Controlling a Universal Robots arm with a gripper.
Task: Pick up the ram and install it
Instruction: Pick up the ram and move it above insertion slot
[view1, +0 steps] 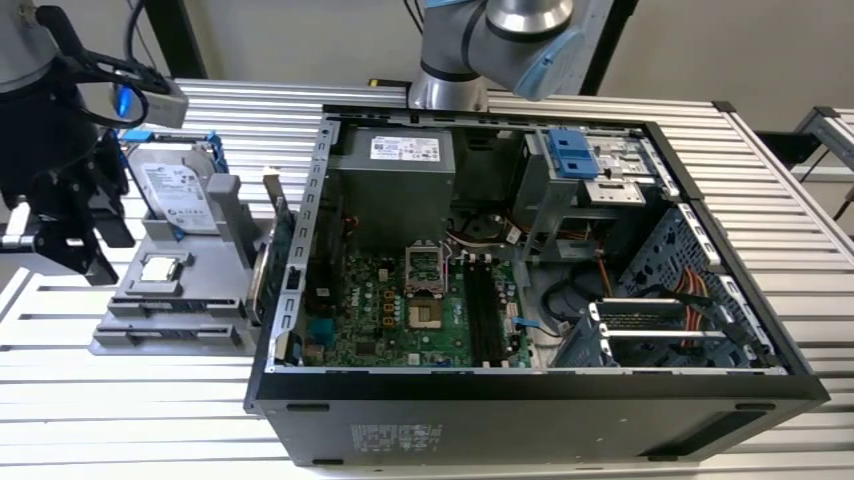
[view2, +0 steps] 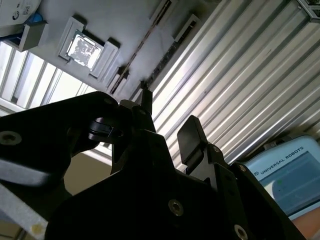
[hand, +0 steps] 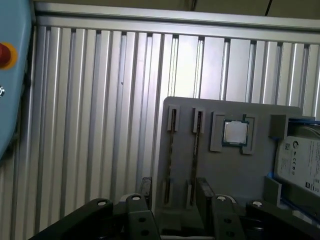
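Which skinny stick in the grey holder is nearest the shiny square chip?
The slim dark stick slotted right beside the square silver chip; the other stick stands one slot farther.

My fingers (hand: 202, 190) are matt black. The worktop (view1: 801, 230) is bare silver, ribbed in long parallel slats. The case (view1: 534, 420) is black outside, with a green board (view1: 387, 320) speckled black and silver, a blue latch (view1: 577, 152) at one o'clock of it and orange wires (view1: 694, 300) at three. At nine o'clock of the case, in the exterior view, the holder (view1: 174, 320) is plain grey; its drive (view1: 174, 190) is silver in a blue frame, its chip (view1: 160, 268) silver, the ram (hand: 172, 150) a dark strip. My arm (view1: 521, 15) is silver with pale blue caps.
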